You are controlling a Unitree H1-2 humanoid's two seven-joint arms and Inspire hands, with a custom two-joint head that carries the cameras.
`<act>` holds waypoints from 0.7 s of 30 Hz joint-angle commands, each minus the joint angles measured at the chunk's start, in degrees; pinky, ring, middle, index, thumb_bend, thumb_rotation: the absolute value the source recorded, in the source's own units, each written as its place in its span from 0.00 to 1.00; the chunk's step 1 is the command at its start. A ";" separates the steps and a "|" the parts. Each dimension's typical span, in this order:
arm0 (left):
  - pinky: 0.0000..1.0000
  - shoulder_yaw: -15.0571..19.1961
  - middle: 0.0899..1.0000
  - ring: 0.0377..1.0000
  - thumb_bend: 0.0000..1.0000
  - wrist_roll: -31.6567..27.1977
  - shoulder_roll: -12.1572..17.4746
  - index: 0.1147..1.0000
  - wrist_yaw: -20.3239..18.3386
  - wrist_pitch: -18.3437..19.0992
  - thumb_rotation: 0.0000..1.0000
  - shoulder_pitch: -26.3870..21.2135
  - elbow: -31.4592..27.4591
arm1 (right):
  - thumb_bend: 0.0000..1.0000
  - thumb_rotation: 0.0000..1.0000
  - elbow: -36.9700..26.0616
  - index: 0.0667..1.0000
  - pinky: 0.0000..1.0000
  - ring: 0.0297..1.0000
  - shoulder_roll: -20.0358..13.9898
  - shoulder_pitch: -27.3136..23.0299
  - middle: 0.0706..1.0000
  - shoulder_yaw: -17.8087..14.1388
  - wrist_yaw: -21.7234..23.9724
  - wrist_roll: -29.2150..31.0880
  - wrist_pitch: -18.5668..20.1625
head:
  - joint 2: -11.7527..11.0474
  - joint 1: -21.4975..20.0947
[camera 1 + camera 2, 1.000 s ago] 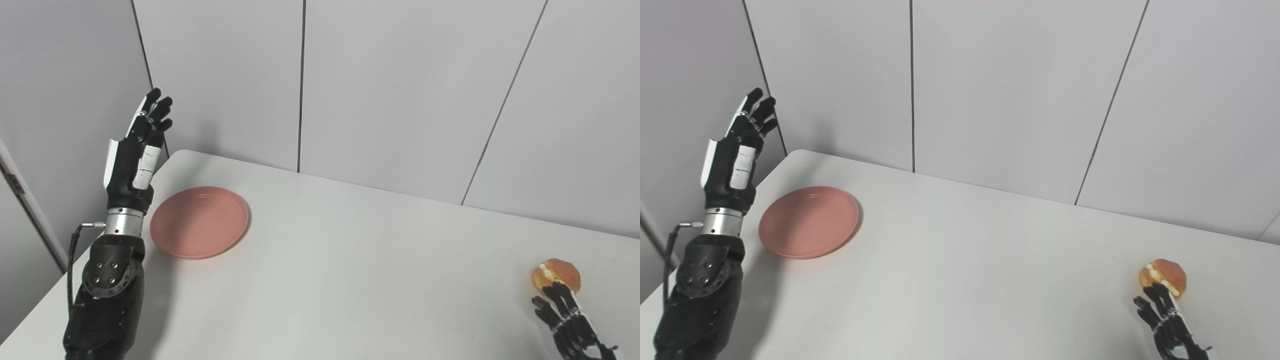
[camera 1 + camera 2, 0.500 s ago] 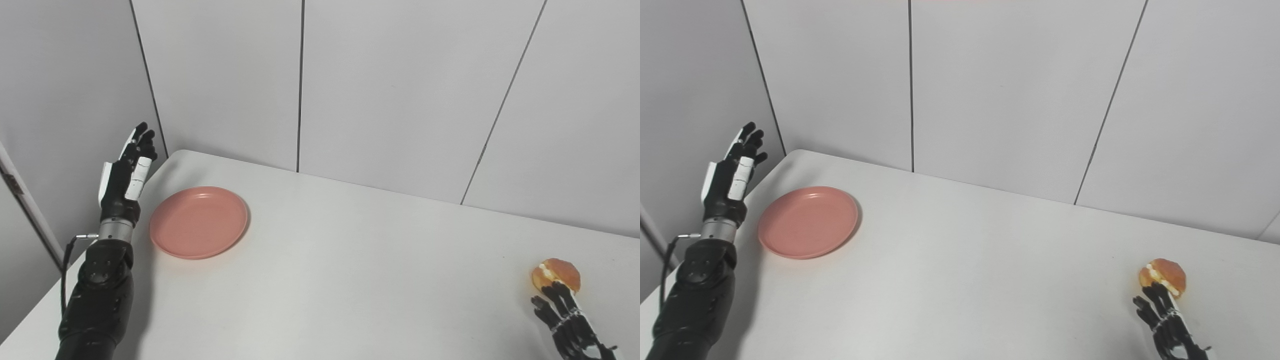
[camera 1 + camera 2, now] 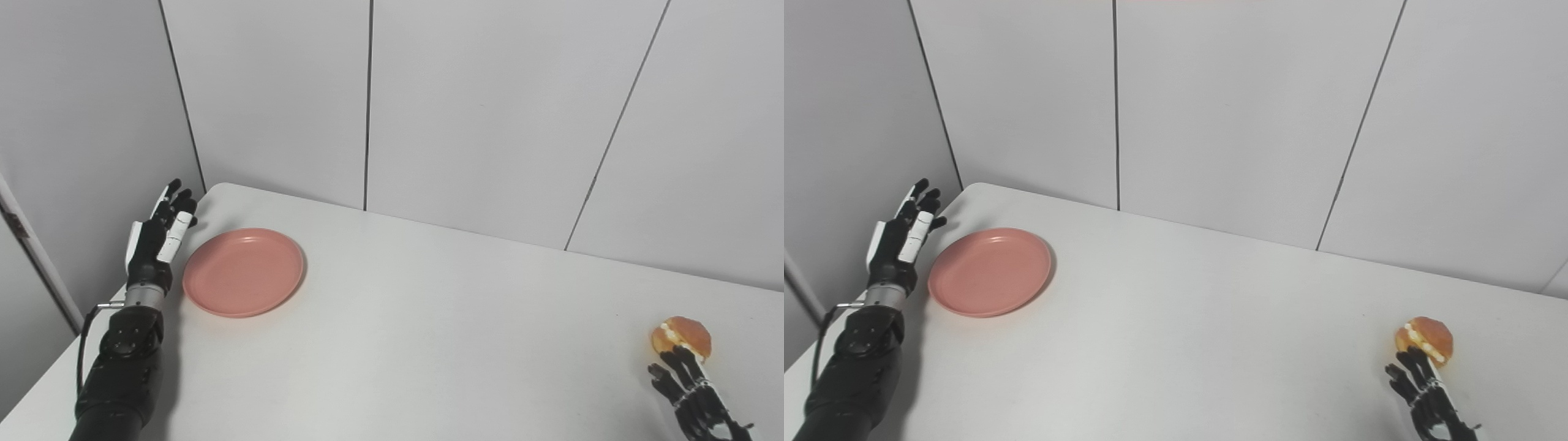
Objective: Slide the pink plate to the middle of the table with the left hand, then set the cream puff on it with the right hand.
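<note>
The pink plate (image 3: pixel 244 271) lies flat on the white table (image 3: pixel 429 331) near its far left corner. My left hand (image 3: pixel 157 236) is open, fingers straight, just left of the plate's rim and low over the table edge; I cannot tell if it touches the plate. The cream puff (image 3: pixel 681 336), golden with a cream filling, sits near the right edge of the table. My right hand (image 3: pixel 695 395) is open just in front of the puff, fingertips at its near side, holding nothing.
Grey wall panels (image 3: pixel 478 110) stand right behind the table and along its left side, close to my left hand. The table's rounded far left corner (image 3: pixel 220 188) lies just beyond the plate.
My left hand has come down from high against the left wall to table height beside the plate's left rim. The plate, the puff and my right hand have stayed in place.
</note>
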 commanded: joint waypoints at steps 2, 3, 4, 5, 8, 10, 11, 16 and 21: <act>0.89 -0.16 0.90 0.92 0.93 0.32 1.44 0.90 1.21 -2.10 0.82 -2.50 0.63 | 0.94 1.00 4.78 0.93 0.91 0.88 1.26 4.82 0.92 0.52 -0.76 -0.30 -0.87 | 0.13 -0.21; 0.90 -0.19 0.90 0.92 0.92 0.14 1.42 0.90 1.12 -2.12 0.82 -2.56 1.23 | 0.94 1.00 4.58 0.93 0.91 0.88 1.31 4.90 0.92 0.53 -0.84 -0.32 -0.64 | 0.17 -0.28; 0.90 -0.22 0.90 0.93 0.92 -0.02 1.41 0.90 1.03 -2.15 0.82 -2.60 1.61 | 0.95 1.00 4.44 0.93 0.91 0.88 1.33 4.95 0.92 0.56 -0.92 -0.31 -0.47 | 0.17 -0.28; 0.91 -0.26 0.90 0.93 0.91 -0.04 1.42 0.90 1.07 -2.21 0.82 -2.68 2.10 | 0.95 1.00 4.36 0.93 0.91 0.88 1.29 4.99 0.92 0.63 -0.95 -0.37 -0.37 | 0.15 -0.29; 0.90 -0.33 0.90 0.93 0.90 -0.08 1.47 0.90 1.07 -2.27 0.81 -2.96 3.34 | 0.95 1.00 4.24 0.93 0.91 0.88 1.19 5.04 0.92 0.84 -0.98 -0.34 -0.29 | 0.18 -0.39; 0.90 -0.35 0.90 0.93 0.91 -0.22 1.50 0.91 0.93 -2.26 0.81 -3.18 4.03 | 0.95 1.00 4.15 0.93 0.92 0.89 1.16 5.05 0.92 0.92 -0.93 -0.29 -0.28 | 0.20 -0.45; 0.90 -0.38 0.91 0.93 0.92 -0.22 1.49 0.91 0.93 -2.25 0.81 -3.26 4.31 | 0.95 1.00 4.16 0.93 0.92 0.89 1.13 5.04 0.92 0.94 -0.87 -0.24 -0.35 | 0.20 -0.45; 0.88 -0.49 0.92 0.94 0.94 -0.45 1.46 0.92 0.40 -2.32 0.83 -3.75 6.10 | 0.95 1.00 4.16 0.94 0.92 0.89 1.07 5.08 0.92 0.95 -1.04 -0.40 -0.47 | 0.26 -0.43; 0.82 -0.55 0.90 0.92 0.99 -0.83 1.35 0.90 -0.12 -2.32 0.84 -4.46 8.09 | 0.96 1.00 4.00 0.93 0.92 0.88 0.97 5.20 0.92 1.00 -1.18 -0.86 -0.61 | 0.54 -0.41</act>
